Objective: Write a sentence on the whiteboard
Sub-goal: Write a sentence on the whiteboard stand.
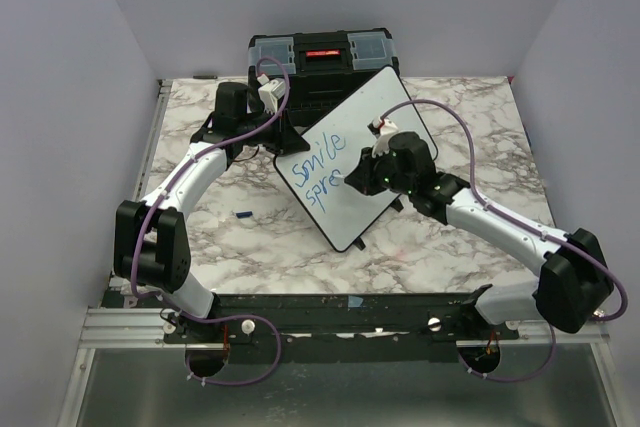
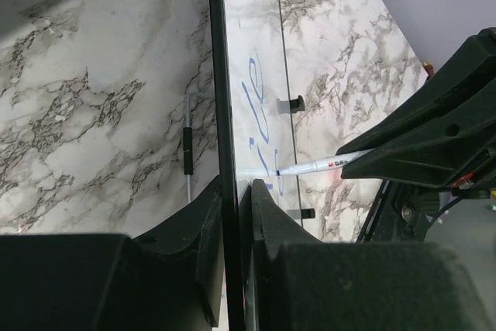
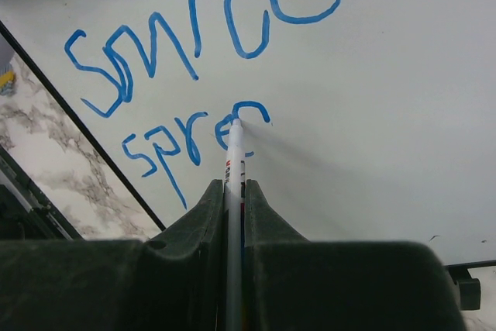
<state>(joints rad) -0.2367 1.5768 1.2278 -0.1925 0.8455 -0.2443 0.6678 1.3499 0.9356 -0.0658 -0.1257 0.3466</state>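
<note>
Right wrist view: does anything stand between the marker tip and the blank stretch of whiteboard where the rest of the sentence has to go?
Nothing visible does. The marker has its tip on the whiteboard at the end of the unfinished sentence, and the surface to its right is bare white.

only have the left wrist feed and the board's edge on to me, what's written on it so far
Observer: On the whiteboard the sentence reads "smile" on the top line and roughly "spre" below, in blue.
Operator: where's the pen tip in all that
Observer: The marker, clamped in the right gripper, has its tip on the last letter of the second line.
Operator: anything behind the board
Observer: A black toolbox stands right behind its far corner.
</note>
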